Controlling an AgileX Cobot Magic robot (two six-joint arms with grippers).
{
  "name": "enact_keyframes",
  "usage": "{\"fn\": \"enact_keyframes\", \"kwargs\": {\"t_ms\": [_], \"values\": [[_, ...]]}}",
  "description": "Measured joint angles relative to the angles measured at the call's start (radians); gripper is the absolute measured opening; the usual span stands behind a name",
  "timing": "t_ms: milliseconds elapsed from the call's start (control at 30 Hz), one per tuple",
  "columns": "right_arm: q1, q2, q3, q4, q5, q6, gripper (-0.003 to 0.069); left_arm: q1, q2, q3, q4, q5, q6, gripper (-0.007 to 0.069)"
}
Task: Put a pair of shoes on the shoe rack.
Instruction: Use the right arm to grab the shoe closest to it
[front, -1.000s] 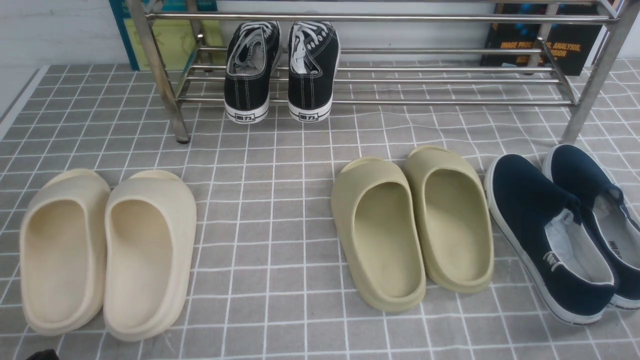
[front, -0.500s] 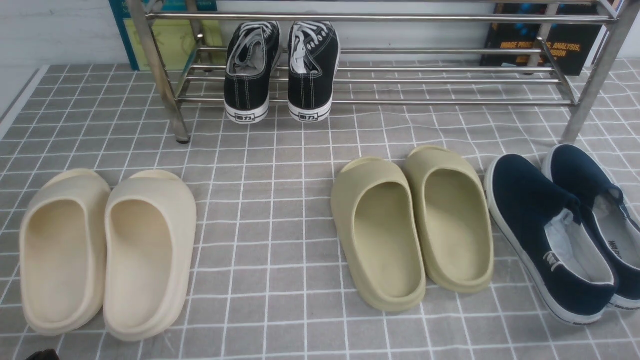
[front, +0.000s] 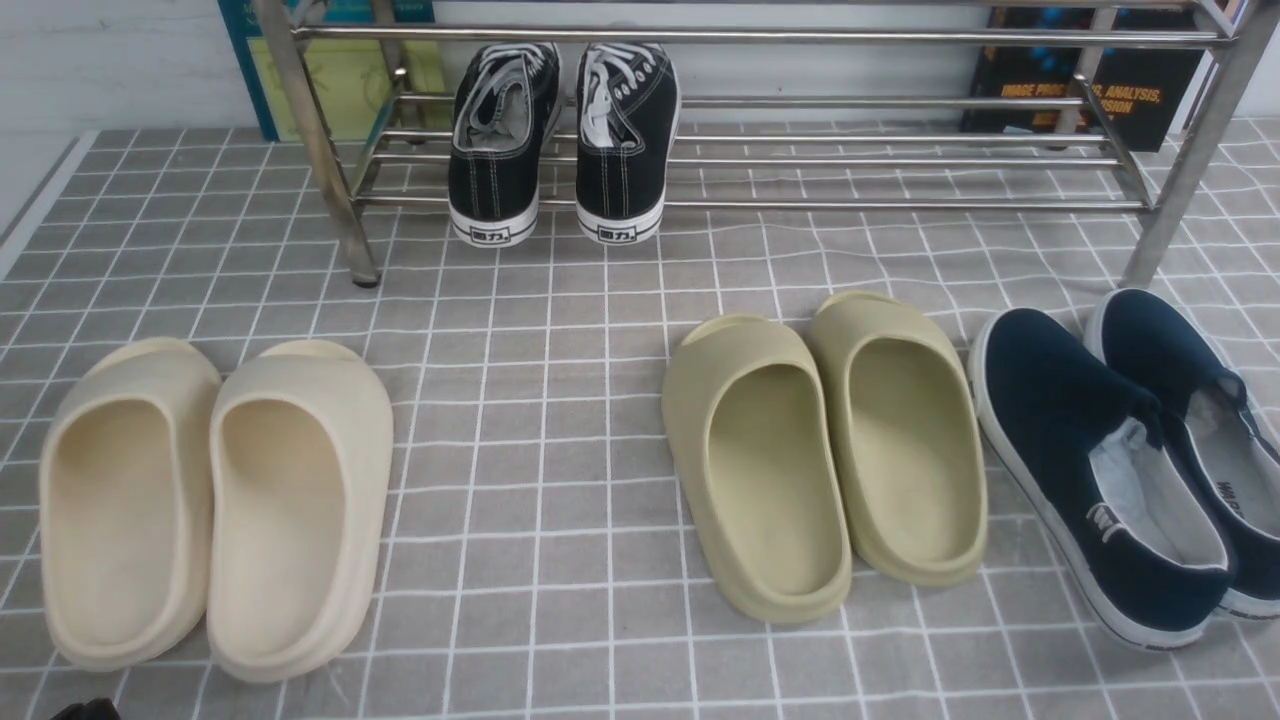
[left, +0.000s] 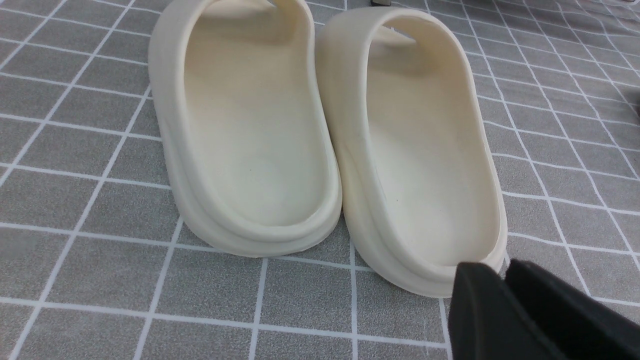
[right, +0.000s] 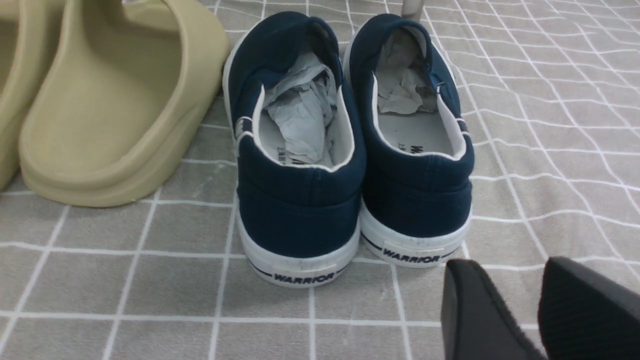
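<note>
At the frame's lower right, the right claw (right: 507, 265) hangs half-wide and empty, near the pair of shoes (right: 300, 215) on the surface (right: 150, 280). Their heels face it, probably for a heel pinch. The left claw (left: 501, 272), parted a slit at most, faces the cream slippers (left: 250, 150). Farther up-frame stands the shoe rack (front: 750, 205).

The front view's right edge slices the heel off the outer navy shoe (front: 1150, 345), and its top edge takes the upper part of the shoe rack (front: 760, 36). Of my left gripper (left: 502, 270) only two black tips show, so close together that I cannot tell if they touch. My right gripper (right: 507, 272) is likewise cropped to its tips. Crumpled paper (right: 300, 115) hides most of the insole print.
</note>
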Motion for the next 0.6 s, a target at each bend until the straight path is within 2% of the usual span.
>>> {"fn": "enact_keyframes", "kwargs": {"t_ms": [167, 600], "values": [[0.000, 0.000, 0.000, 0.097, -0.001, 0.016, 0.0239, 0.000, 0.000, 0.000, 0.000, 0.000, 0.000, 0.0083], [0.000, 0.000, 0.000, 0.115, -0.001, 0.018, 0.0239, 0.000, 0.000, 0.000, 0.000, 0.000, 0.000, 0.0095]]}}
